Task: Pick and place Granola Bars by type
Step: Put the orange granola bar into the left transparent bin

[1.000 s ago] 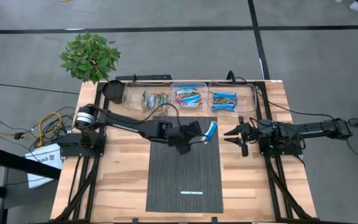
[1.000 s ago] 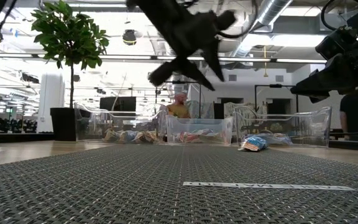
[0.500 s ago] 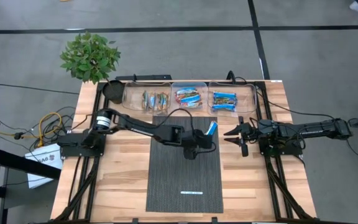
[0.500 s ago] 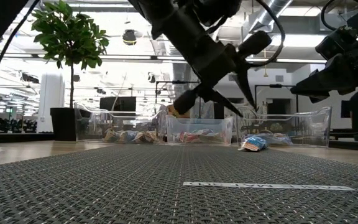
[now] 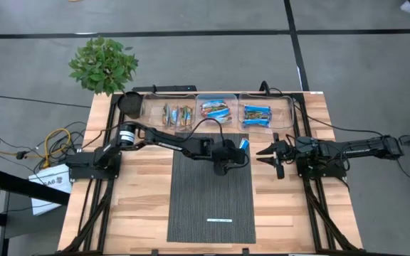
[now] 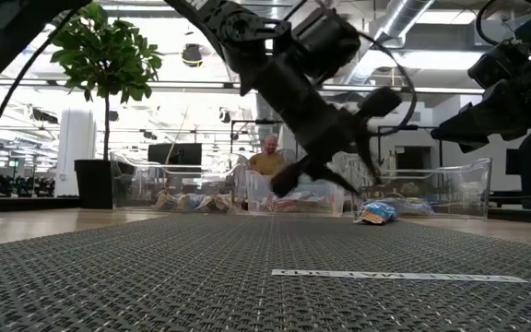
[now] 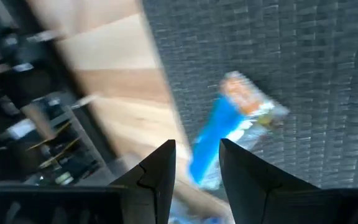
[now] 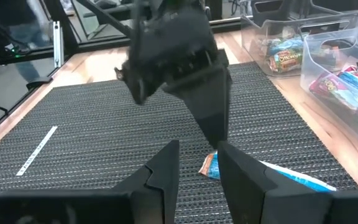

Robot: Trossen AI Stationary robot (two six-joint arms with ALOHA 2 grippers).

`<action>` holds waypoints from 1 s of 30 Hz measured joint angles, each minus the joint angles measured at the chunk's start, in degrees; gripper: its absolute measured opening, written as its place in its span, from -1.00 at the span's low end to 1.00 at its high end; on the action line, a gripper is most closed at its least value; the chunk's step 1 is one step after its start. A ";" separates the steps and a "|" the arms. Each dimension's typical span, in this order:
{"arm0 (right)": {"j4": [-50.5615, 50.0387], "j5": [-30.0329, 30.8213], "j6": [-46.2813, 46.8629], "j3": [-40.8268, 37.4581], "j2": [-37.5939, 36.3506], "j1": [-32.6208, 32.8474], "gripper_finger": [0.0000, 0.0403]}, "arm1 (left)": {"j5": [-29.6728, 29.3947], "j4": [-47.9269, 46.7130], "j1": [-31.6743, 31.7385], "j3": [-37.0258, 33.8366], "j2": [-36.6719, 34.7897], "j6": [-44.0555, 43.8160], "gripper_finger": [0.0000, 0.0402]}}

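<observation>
On the dark mat (image 5: 212,192), near its far right corner, one blue bar (image 5: 244,144) lies flat. It has an orange end. It is the only bar outside the bins, so it looks like the next one to sort.

The left gripper (image 5: 238,158) hangs just above this bar. Its fingers (image 7: 160,171) stand a little apart with nothing between them, and the bar shows just past them. They look lined up for a grab.

The right gripper (image 5: 265,155) waits off the mat's right edge, over the wooden counter (image 5: 141,206). Its fingers are also a little apart and hold nothing. It stays clear, likely so the left arm has room.

Three clear bins (image 5: 218,99) stand in a row at the far edge, each with one kind of bar: tan ones (image 5: 176,114), red and blue ones (image 5: 215,110), and bright blue ones (image 5: 255,114). The loose bar probably belongs in one of the last two.

A white strip (image 5: 219,221) on the mat has writing, too small to read. The wrappers cannot be read either.
</observation>
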 joint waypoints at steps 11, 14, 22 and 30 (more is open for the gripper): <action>-0.02 0.00 0.00 0.00 0.01 -0.01 -0.49 | 2.72 -1.75 0.89 2.00 2.69 0.08 -0.42; -0.02 0.00 0.00 0.00 0.03 -0.01 -0.49 | 2.65 -0.86 1.17 2.14 3.69 0.02 -0.42; -0.04 0.00 0.00 0.00 0.04 -0.01 -0.49 | 4.44 -2.43 1.34 2.16 3.70 -3.79 -0.42; -0.04 0.00 0.00 0.02 0.04 0.01 -0.49 | 4.09 -6.74 1.32 2.16 3.68 -10.58 -0.42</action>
